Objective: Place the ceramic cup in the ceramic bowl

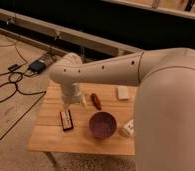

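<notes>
The ceramic bowl (102,125), dark purple-maroon and shallow, sits on the wooden table (51,140) near its front middle. My gripper (74,103) hangs at the end of the white arm (106,70), well above the table's left middle, to the left of and behind the bowl. The ceramic cup does not show on its own; the wrist and arm hide the spot under the gripper.
A small red oblong object (95,100) lies just right of the gripper. A dark flat rectangular object (66,120) lies in front of it. A small white block (123,92) is at the back right, a white labelled bottle (128,128) right of the bowl. Cables (11,82) cross the floor at left.
</notes>
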